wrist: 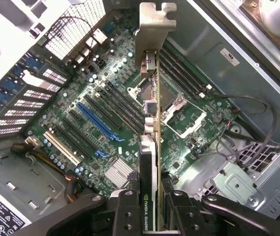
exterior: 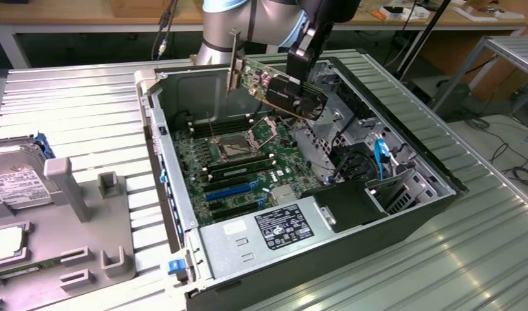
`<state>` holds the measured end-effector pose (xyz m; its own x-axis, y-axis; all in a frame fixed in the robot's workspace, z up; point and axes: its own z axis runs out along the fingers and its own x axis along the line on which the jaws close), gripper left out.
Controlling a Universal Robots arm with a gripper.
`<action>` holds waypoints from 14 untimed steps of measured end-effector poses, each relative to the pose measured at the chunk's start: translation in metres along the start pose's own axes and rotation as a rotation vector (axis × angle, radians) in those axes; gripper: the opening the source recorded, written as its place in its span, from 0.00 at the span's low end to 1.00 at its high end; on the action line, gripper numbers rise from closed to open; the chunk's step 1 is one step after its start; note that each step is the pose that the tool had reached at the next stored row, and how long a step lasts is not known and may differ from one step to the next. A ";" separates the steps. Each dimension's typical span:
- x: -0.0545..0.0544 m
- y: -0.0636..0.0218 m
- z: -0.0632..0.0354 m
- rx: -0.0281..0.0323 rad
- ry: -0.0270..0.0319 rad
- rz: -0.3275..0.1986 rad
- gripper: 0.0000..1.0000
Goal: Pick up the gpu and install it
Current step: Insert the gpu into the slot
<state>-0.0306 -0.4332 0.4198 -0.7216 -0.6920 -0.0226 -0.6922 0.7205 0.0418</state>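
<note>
Exterior view: gpu (exterior: 276, 91) clamped in hand (exterior: 297, 72), held tilted above motherboard (exterior: 238, 155); misalignment with blue slot (exterior: 232, 190) risked, bracket (exterior: 234, 61) possibly snagged on case wall (exterior: 190, 87).

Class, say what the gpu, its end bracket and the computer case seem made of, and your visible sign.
The gpu: green circuit board, likely matte fibreglass laminate, with a black, probably plastic face. Its bracket: bare silvery sheet metal, dull sheen, bent tab. The computer case: grey sheet metal, perhaps steel, folded edges.
</note>
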 end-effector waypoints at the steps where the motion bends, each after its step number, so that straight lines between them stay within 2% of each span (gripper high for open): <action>1: 0.000 0.0000 0.0000 -0.0003 0.0005 -0.013 0.27; 14: 0.000 0.0000 0.0000 -0.0100 0.0185 -0.442 0.27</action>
<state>-0.0306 -0.4332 0.4198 -0.3553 -0.9345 -0.0226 -0.9342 0.3542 0.0418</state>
